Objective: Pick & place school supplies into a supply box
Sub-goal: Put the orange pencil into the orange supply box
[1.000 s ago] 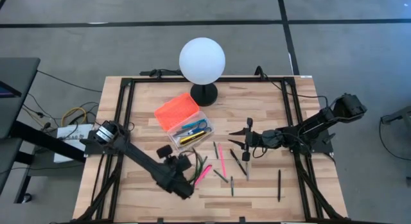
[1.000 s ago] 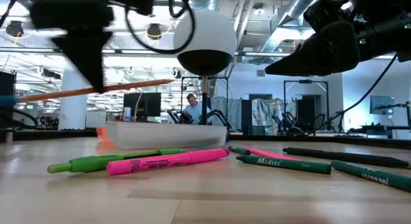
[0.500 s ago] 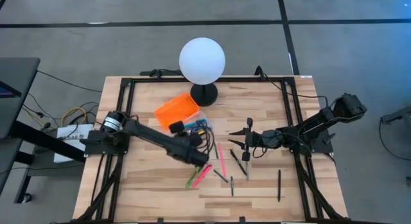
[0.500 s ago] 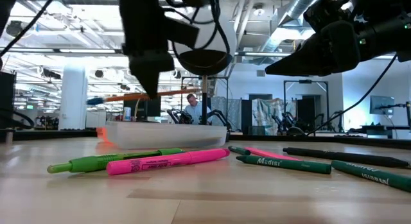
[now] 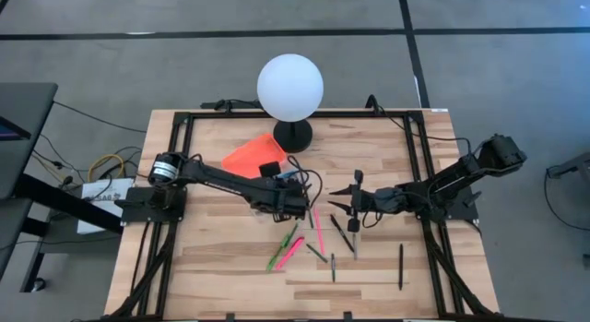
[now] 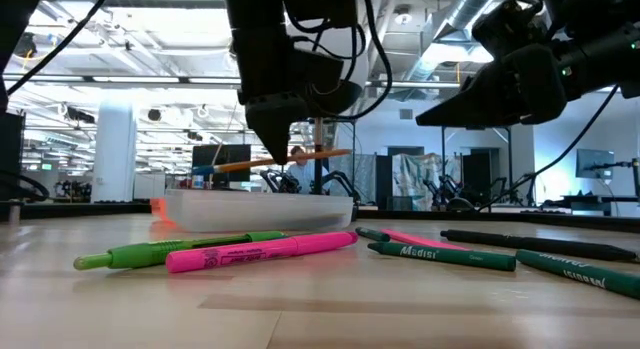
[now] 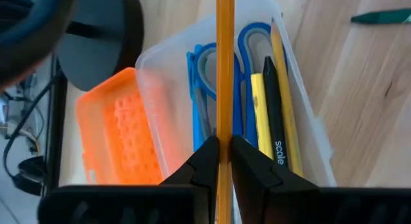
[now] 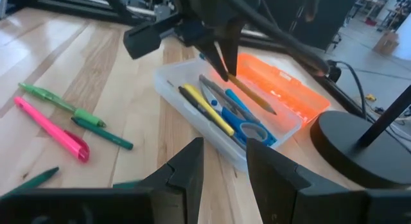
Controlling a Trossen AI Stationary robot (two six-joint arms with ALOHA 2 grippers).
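My left gripper (image 5: 289,198) hangs over the supply box, shut on an orange pencil (image 7: 225,70). The box has a clear body (image 7: 282,63) and an orange ribbed lid (image 5: 249,157) lying open beside it. Blue-handled scissors (image 7: 202,89), a yellow pen, a black pen and a yellow pencil lie inside. A green and a pink highlighter (image 5: 286,251), a pink pen (image 5: 319,228) and several green and dark pens (image 5: 343,235) lie flat on the table. My right gripper (image 5: 342,201) is open and hovers to the right of the box, above the pens. My left gripper pinches the orange pencil near its middle (image 7: 225,144) between its two fingers. The fingers (image 6: 277,139) come from above, pointing down, and lie across the pencil. The pencil is about level and lifted clear, above the open box and lengthwise along it.
A white globe lamp (image 5: 290,86) stands on a black base (image 5: 293,135) just beyond the box. A black frame rail (image 5: 175,188) borders the tabletop. A lone black pen (image 5: 400,265) lies toward the near right. Bare wood shows at the near left.
My left gripper has carried the pencil from above the highlighters near the near edge toward the far edge and right, ending over the open box. The pencil has stayed pinched and off the table throughout. My right arm has kept still.
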